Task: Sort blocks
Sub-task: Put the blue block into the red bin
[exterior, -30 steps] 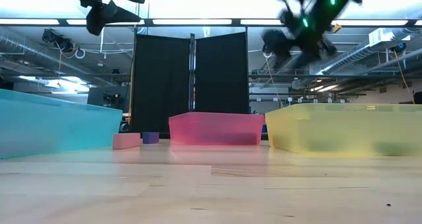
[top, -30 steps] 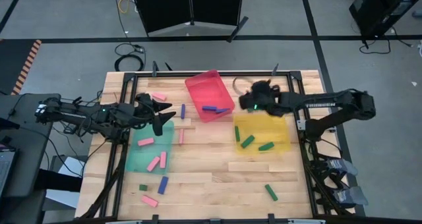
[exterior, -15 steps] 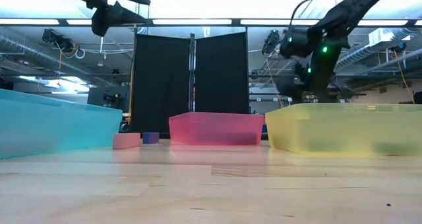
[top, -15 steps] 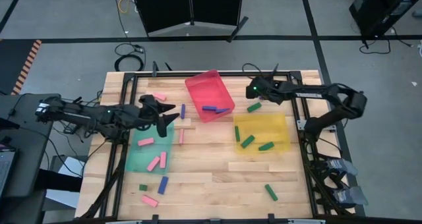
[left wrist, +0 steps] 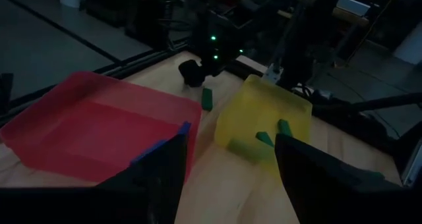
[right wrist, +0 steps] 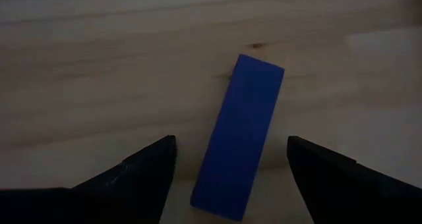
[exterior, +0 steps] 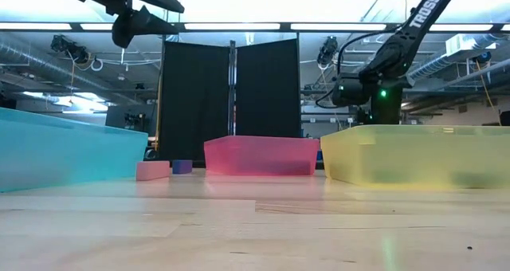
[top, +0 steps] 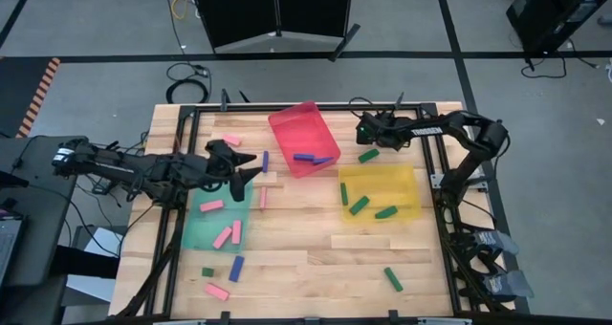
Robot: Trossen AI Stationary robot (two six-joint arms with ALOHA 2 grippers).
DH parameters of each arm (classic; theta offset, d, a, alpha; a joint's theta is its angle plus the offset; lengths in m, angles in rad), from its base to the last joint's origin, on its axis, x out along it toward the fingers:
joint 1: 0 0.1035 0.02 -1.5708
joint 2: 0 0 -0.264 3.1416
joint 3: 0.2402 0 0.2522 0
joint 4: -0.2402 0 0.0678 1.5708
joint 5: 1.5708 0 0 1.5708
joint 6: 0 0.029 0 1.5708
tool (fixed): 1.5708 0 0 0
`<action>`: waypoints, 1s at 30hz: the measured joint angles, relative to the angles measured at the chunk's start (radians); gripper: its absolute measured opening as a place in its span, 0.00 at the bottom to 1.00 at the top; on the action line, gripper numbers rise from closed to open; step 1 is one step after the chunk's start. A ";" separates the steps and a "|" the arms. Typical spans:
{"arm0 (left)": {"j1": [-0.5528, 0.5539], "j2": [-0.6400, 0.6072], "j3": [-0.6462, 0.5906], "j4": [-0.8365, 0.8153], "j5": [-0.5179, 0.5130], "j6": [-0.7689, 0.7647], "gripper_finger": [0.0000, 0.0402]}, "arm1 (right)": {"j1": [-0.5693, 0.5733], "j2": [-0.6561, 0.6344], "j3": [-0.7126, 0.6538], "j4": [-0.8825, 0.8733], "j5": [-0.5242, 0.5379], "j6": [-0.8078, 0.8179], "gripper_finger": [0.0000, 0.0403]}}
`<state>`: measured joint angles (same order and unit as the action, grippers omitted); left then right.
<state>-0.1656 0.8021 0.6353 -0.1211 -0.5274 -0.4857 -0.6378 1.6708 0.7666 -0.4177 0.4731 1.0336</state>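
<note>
My right gripper (top: 369, 134) stands open, low over the wood near the far edge, between the red tray (top: 292, 124) and the table's right rail. A dark green block (top: 368, 156) lies flat on the wood just near of it. In the right wrist view a block (right wrist: 245, 118), which looks blue there, lies flat between the open fingers (right wrist: 231, 145), untouched. My left gripper (top: 249, 170) hovers open and holding nothing above the green tray's (top: 206, 225) far right corner. Blue blocks (top: 306, 158) lie in the red tray, green ones (top: 359, 205) in the yellow tray (top: 406, 177), and pink ones (top: 222, 237) in the green tray.
Loose blocks lie on the wood: pink (top: 231, 140), blue (top: 265, 160) and pink (top: 263, 198) near my left gripper. Green (top: 207, 271), blue (top: 236, 268) and pink (top: 217, 291) lie at the near left, and green (top: 393, 279) at the near right. A black frame rail (top: 435, 162) edges the table.
My right gripper has swung from above the yellow tray's far edge toward the table's far edge. It has come down low over the wood and tipped to point steeply down. The green block beside it now shows. My left arm has barely moved.
</note>
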 joint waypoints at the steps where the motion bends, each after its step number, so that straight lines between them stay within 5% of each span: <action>1: -0.001 0.000 0.000 0.000 0.000 0.003 0.59 | -0.008 0.006 0.002 0.009 -0.009 -0.008 0.72; 14: -0.001 0.000 0.000 -0.003 0.000 0.009 0.59 | -0.013 0.020 0.003 0.048 -0.063 -0.031 0.30; 22: -0.001 0.003 0.000 -0.005 0.000 0.007 0.59 | 0.073 0.010 -0.003 0.046 0.001 -0.039 0.30; 30: -0.001 0.009 0.000 -0.020 0.000 -0.019 0.59 | 0.200 -0.153 -0.004 0.207 0.095 -0.114 0.30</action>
<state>-0.1665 0.8113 0.6353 -0.1416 -0.5273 -0.5046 -0.4376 1.5177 0.7624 -0.2106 0.5676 0.9197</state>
